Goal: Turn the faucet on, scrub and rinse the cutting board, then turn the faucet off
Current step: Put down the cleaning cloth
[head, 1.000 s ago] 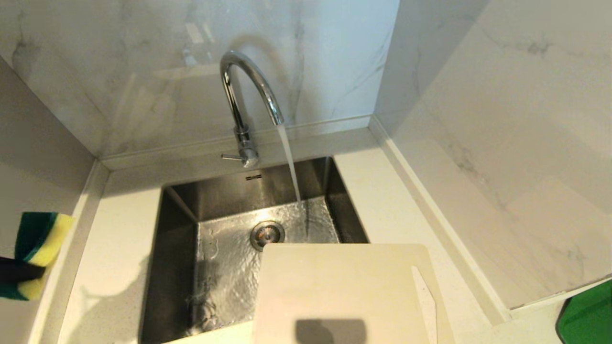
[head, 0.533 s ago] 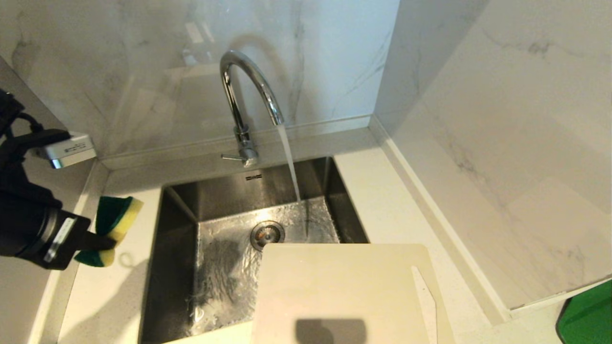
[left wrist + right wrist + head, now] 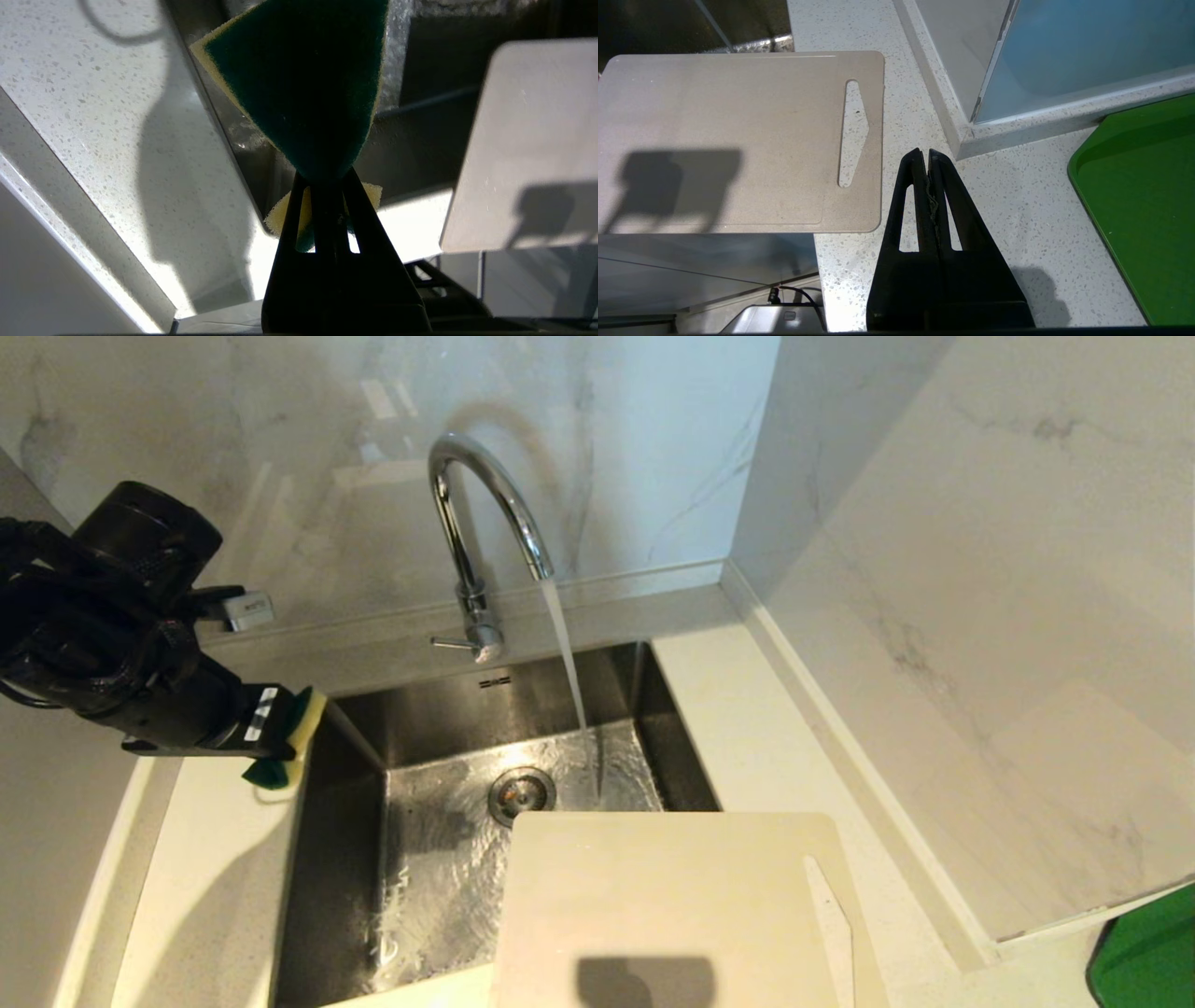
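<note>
I had the left gripper (image 3: 327, 179) clamped on the green-and-yellow sponge (image 3: 303, 79), its soft foam pinched to a waist, above the steel sink's (image 3: 355, 728) left rim. The chrome gooseneck faucet (image 3: 481, 513) poured 1 smooth stream into the basin, where rippled water lay around the round drain (image 3: 521, 793). The flat cream plastic cutting board (image 3: 653, 896), with rounded corners and a slot handle, bridged the sink's near-right corner and the speckled counter (image 3: 775, 737). My right gripper (image 3: 928, 156) sat closed and empty beside the board.
</note>
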You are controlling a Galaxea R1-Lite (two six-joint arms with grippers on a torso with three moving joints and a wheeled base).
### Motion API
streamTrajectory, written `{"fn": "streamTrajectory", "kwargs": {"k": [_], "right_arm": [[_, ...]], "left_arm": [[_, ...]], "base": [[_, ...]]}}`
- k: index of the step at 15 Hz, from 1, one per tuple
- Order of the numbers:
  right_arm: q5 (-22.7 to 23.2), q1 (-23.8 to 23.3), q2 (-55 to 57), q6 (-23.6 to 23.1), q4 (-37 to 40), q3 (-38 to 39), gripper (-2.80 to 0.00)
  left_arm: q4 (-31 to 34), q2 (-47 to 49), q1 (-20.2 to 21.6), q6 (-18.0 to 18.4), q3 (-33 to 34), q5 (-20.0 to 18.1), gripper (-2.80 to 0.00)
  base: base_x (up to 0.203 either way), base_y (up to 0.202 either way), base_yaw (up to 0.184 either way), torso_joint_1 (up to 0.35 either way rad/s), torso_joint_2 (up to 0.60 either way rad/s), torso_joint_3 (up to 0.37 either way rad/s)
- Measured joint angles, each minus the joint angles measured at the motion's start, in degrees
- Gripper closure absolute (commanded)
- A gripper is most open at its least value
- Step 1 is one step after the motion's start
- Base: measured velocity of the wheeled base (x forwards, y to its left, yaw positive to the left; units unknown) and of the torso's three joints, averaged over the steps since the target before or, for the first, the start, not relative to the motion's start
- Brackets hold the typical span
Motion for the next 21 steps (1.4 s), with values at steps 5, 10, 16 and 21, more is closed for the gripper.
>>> {"fn": "streamTrajectory", "kwargs": {"k": [5,10,16,21], "right_arm": [[0.00,0.00,0.00,-0.02,-0.01,0.00,0.00],[0.00,0.00,0.00,0.00,-0.01,0.00,0.00],[0.00,0.00,0.00,0.00,-0.01,0.00,0.00],[-0.02,0.00,0.00,0.00,-0.01,0.00,0.00]], "left_arm": [[0.20,5.65,8.10,0.12,-3.60,-0.67,0.00],[0.24,8.17,15.91,0.44,-1.65,-0.67,0.00],[-0.17,11.66,22.18,3.97,-0.95,-0.72,0.00],[-1.22,14.47,23.51,6.67,-1.74,-0.91,0.00]], "base": [[0.000,0.000,0.000,0.000,0.00,0.000],[0.000,0.000,0.000,0.000,0.00,0.000],[0.000,0.000,0.000,0.000,0.00,0.000],[0.000,0.000,0.000,0.000,0.00,0.000]]}}
